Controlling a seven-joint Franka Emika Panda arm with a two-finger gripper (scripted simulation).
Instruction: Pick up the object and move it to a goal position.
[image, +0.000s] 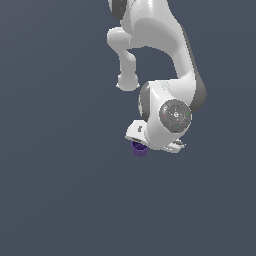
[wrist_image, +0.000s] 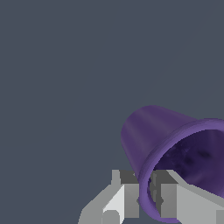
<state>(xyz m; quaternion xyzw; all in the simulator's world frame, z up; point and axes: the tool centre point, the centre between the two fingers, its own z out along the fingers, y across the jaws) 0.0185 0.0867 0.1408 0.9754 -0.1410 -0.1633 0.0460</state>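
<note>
Purple and glossy, the small tapered round cup (wrist_image: 151, 133) with its hollow dark middle sits right at the tip of the white robot gripper (wrist_image: 145, 192). In the wrist view the cup is tilted, its open mouth turned toward the camera and its narrower closed base pointing away. The near part of its rim runs between the two grey-and-white fingers (wrist_image: 127, 194): one finger lies against the outer wall, the other sits inside the mouth, so the gripper is clenched on the cup's wall. In the exterior view the bulky white arm hangs down from the top of the picture and its gripper hides most of the cup; only a sliver of the purple cup (image: 139, 148) peeks out beneath the gripper (image: 145, 142), toward the exterior view's left of the wrist. Around it lies a plain slate-grey surface (image: 60, 200); whether the cup touches that surface cannot be told.
</note>
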